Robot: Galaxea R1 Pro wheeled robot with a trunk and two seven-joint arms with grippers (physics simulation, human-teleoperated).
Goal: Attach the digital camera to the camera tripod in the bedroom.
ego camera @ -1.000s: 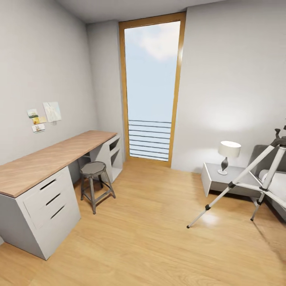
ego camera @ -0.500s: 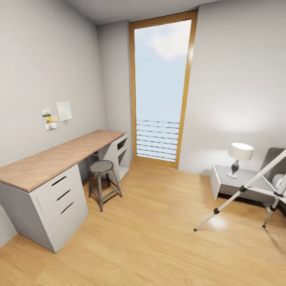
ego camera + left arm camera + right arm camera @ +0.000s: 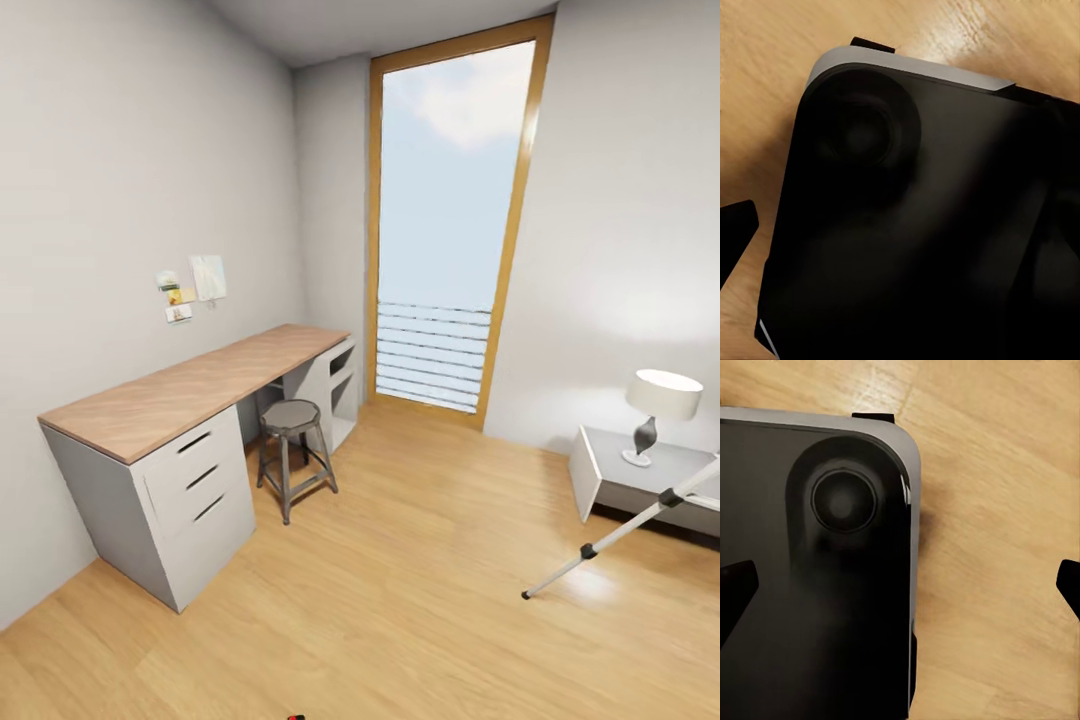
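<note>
Silver-white and thin, one leg of the camera tripod [image 3: 625, 532] slants in from the right edge of the head view, with a black joint partway down and a black foot planted on the light wood floor [image 3: 420, 590]; the rest of it is cut off by the frame. Behind that leg sits a low grey bedside table [image 3: 640, 480] carrying a white-shaded lamp [image 3: 660, 410]. Along the left wall runs a wood-topped grey counter [image 3: 190, 385] with three drawers, a round grey metal stool [image 3: 292, 450] just beside it, and small notes pinned on the wall above. A tall wood-framed window [image 3: 450, 230] fills the far wall. At the very bottom edge a tiny red speck peeks in; what it is, I cannot tell. Right wrist view: the right gripper [image 3: 900, 581] has its jaws wide, holding nothing, dark fingertips at opposite edges above the robot's black, grey-rimmed base [image 3: 810, 585]. Left wrist view: one dark fingertip shows over the same base; the left jaws' spread I cannot tell.
</note>
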